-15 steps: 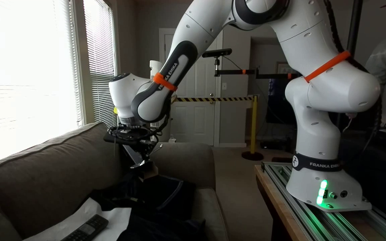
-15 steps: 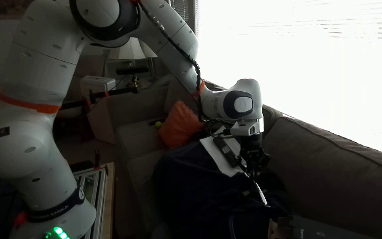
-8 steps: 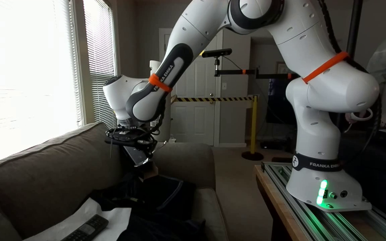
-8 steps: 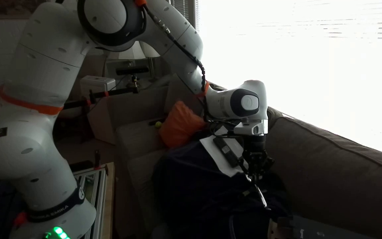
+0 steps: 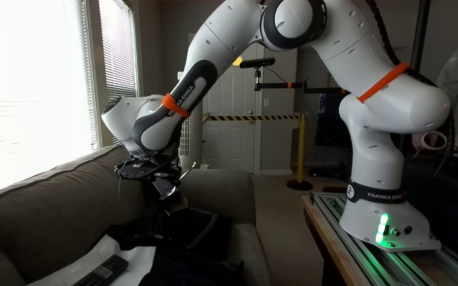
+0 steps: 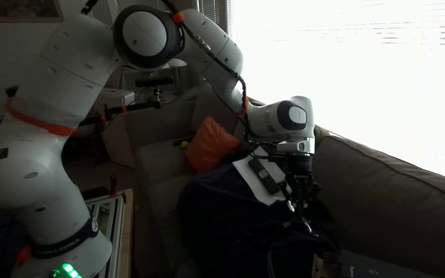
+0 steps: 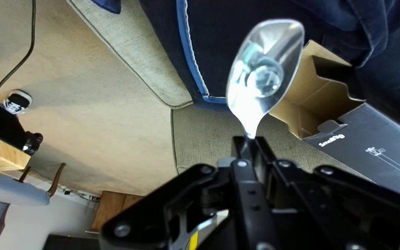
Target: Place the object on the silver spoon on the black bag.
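My gripper (image 7: 250,141) is shut on the neck of the silver spoon (image 7: 250,123). The spoon's bowl points away from the jaws, and a clear, rounded, glass-like object (image 7: 265,78) lies in it. The spoon (image 5: 168,193) also shows in an exterior view, tilted, bowl end lower and handle end raised. My gripper (image 6: 299,208) hangs over the black bag (image 6: 226,224). The bag (image 7: 217,45), dark with blue edging, lies beneath the bowl in the wrist view, apart from it. The object on the spoon is too small to make out in the exterior views.
An open dark cardboard box (image 7: 366,152) stands close beside the spoon. A white sheet (image 6: 245,170) with a black remote (image 6: 263,175) lies on the bag's far part. The sofa back (image 6: 381,193) rises beside the gripper. An orange bag (image 6: 211,146) sits further along the sofa.
The arm's wrist has swung toward the sofa back and lowered a little. The gripper and spoon have tilted, the handle end rising. The spoon stays held.
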`<state>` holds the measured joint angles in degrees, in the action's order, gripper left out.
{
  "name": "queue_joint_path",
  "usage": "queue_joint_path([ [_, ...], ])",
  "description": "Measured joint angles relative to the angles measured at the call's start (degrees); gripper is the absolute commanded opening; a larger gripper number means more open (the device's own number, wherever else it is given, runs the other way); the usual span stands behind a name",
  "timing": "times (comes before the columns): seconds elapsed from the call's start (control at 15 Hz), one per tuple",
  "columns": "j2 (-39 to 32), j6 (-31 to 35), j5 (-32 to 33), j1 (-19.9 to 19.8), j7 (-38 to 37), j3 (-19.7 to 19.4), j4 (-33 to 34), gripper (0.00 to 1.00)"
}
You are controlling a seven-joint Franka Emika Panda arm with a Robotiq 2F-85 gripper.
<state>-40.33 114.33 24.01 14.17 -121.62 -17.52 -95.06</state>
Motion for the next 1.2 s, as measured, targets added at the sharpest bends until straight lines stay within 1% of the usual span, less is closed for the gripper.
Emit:
queue_joint_path([
  [0.6,-7.55,-14.58,3.07,-0.01,0.11,2.06,12.97,0.02],
  [0.93,-10.78,-19.98,4.20,0.00,0.82,2.87,18.21,0.02],
  [1.2,-13.22,-24.15,4.55,0.01,2.80,3.27,22.23,0.02],
])
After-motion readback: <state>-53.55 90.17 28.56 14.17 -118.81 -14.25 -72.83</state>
